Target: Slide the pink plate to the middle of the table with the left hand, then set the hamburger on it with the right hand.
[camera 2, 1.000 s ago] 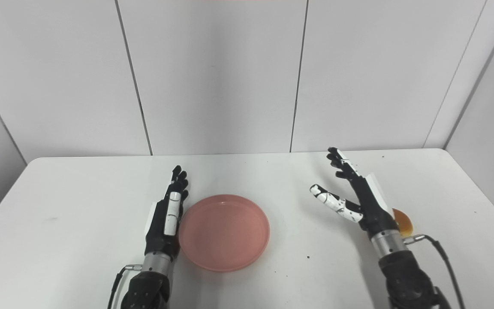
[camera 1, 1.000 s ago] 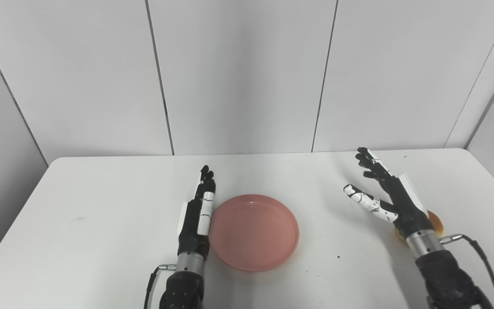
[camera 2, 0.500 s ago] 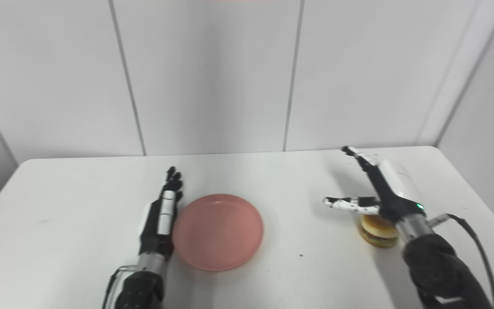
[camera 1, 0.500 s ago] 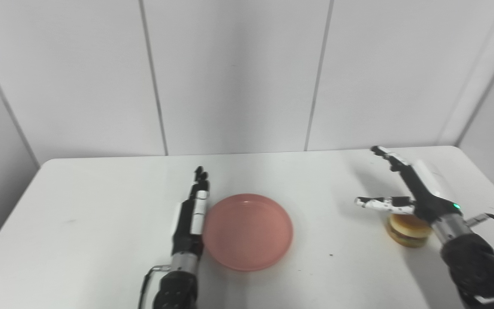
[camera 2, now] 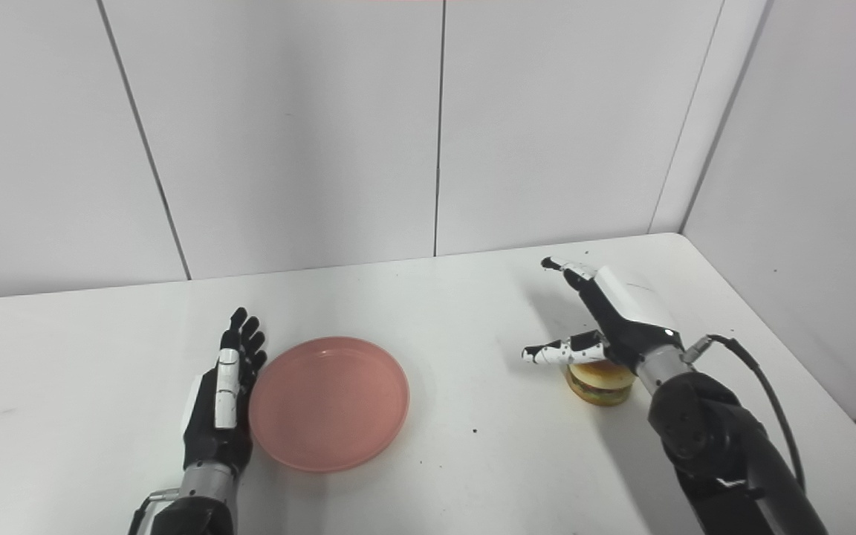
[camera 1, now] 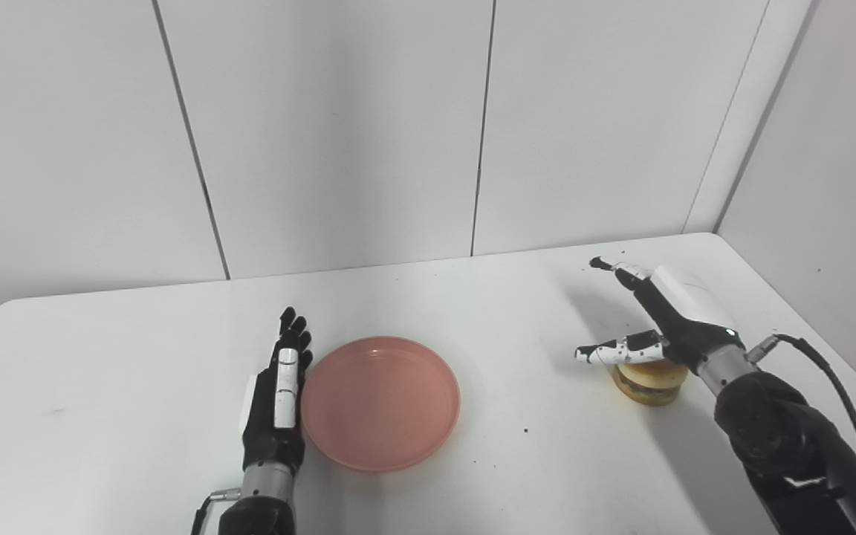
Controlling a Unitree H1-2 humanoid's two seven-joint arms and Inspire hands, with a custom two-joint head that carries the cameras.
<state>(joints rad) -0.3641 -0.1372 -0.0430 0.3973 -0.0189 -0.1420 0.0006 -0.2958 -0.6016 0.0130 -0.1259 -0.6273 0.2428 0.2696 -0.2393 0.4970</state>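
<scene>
The pink plate [camera 1: 380, 401] lies flat on the white table [camera 1: 116, 349], a little left of the picture's middle. My left hand [camera 1: 277, 395] stands edge-on along the plate's left rim, fingers straight and apart from nothing held, open. It touches or nearly touches the rim. On the right sits the hamburger [camera 1: 649, 380], bun on top. My right hand [camera 1: 658, 319] hovers just over it, palm down, fingers spread forward and thumb pointing left, open. The thumb covers the burger's back edge.
Grey wall panels close the table off at the back and on the right. A black cable [camera 1: 829, 375] loops off my right forearm. Small dark specks [camera 1: 525, 429] dot the tabletop between plate and hamburger.
The camera has turned right, so the whole scene shifted left. My right hand has swung from left of the hamburger to over it and lowered. The left hand stays at the plate's rim.
</scene>
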